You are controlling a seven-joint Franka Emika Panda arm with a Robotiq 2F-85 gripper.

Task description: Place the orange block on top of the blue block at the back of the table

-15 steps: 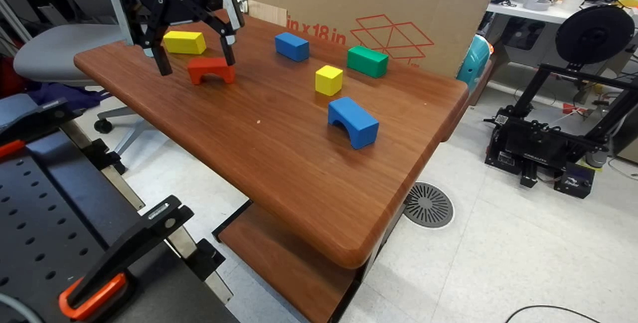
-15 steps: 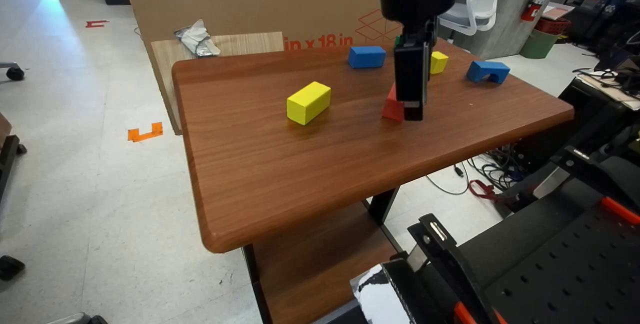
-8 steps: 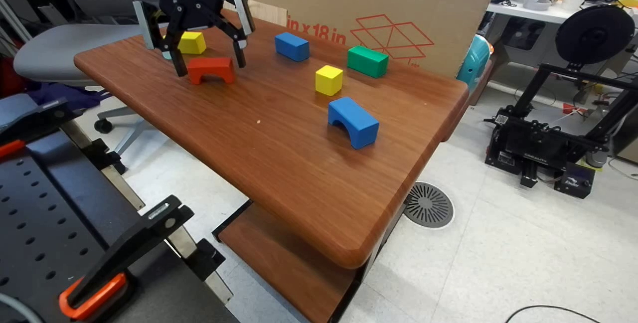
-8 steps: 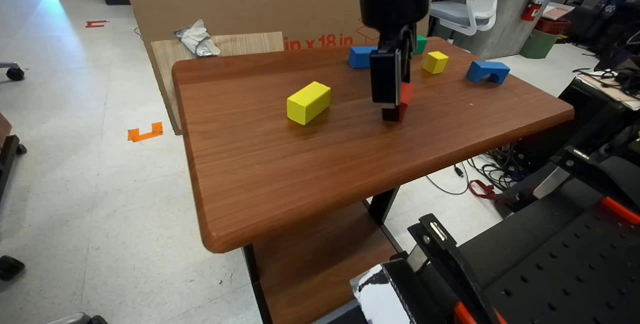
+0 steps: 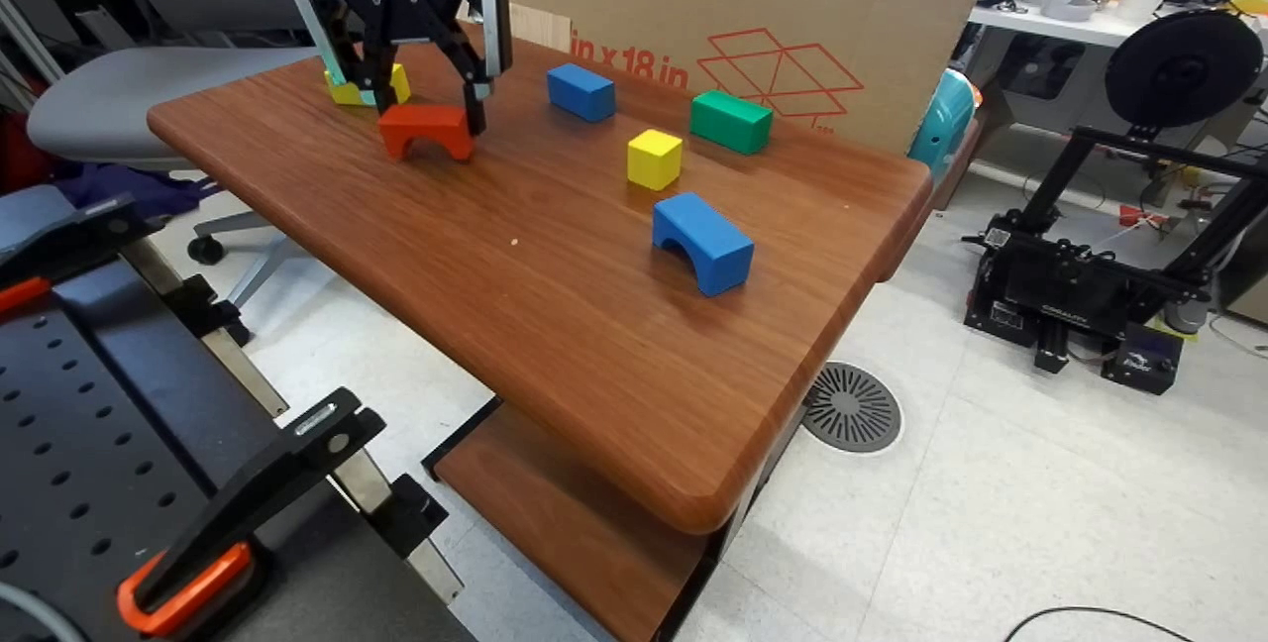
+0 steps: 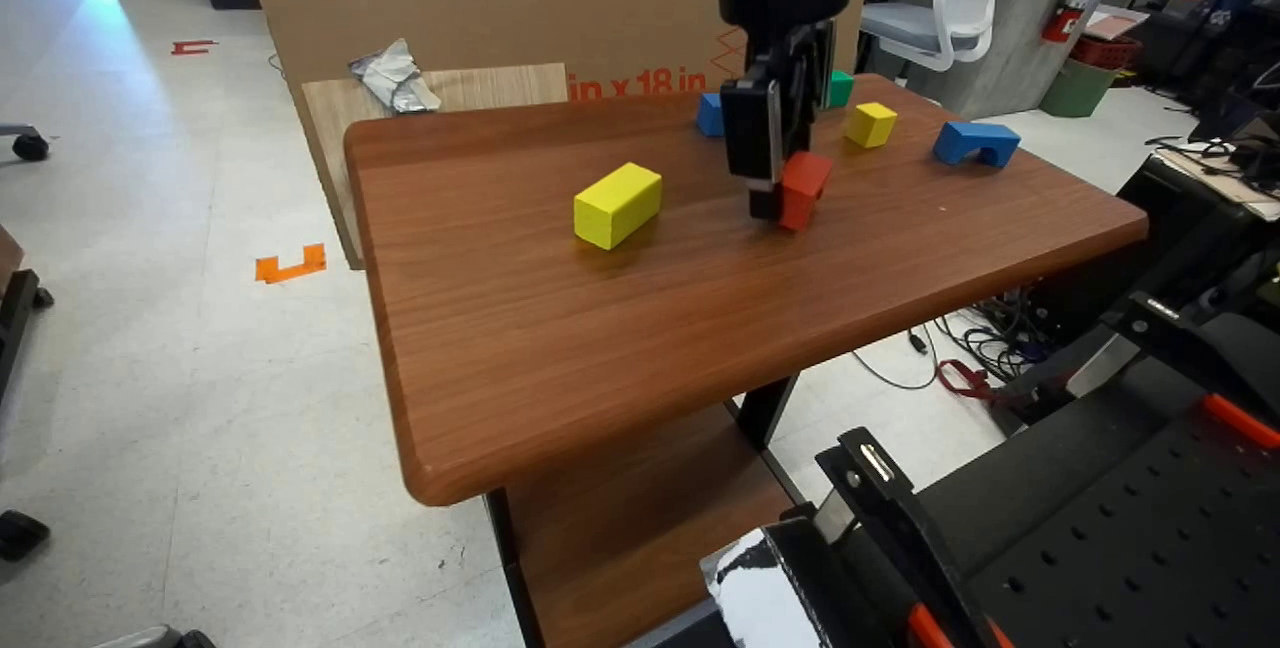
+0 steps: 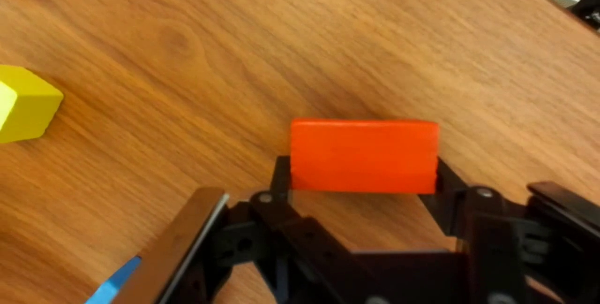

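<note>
The orange bridge-shaped block [image 7: 364, 154] should handle as light, stiff and a little slick (painted wood, perhaps), best held across its ends. There the pincer [image 7: 362, 172] grips it, parted just to the block's length, touching both ends. In an exterior view the plain blue block [image 6: 709, 115] stands behind the pincer, partly hidden.

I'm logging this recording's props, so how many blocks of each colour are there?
Blue: 2 (plain boxy blue block, arched blue block)
Yellow: 2 (oblong yellow block, squarish yellow block)
Green: 1 (oblong green block)
Orange: 1 (arched orange block)
Total: 6
</note>
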